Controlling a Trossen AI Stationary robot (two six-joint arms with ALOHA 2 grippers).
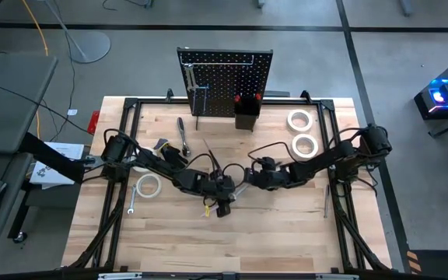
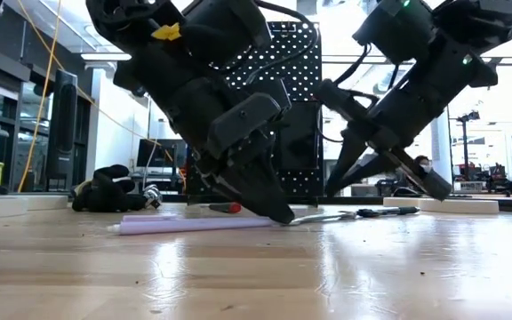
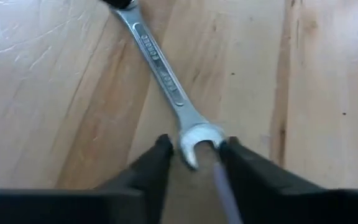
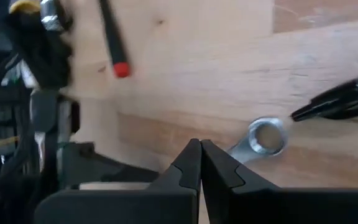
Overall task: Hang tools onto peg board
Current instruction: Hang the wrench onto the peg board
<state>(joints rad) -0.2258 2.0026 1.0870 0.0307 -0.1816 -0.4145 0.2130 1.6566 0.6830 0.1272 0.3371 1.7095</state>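
Fingers [image 3: 157, 163] of the left arm are straddling, part open, the wrench's [image 3: 166, 81] forked end on the table [image 3: 55, 112] (mid-table, before the peg board [image 1: 225, 78]); right fingers [image 4: 199, 163] are resting closed nearby.

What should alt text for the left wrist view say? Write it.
A silver wrench lies diagonally on the wooden table, its open end between the left gripper jaws, which stand close on either side of it. The wrench's far end runs out of frame.

Grey floor [image 1: 131, 31], desk [image 1: 10, 101], bright ceiling lights [image 2: 105, 55]
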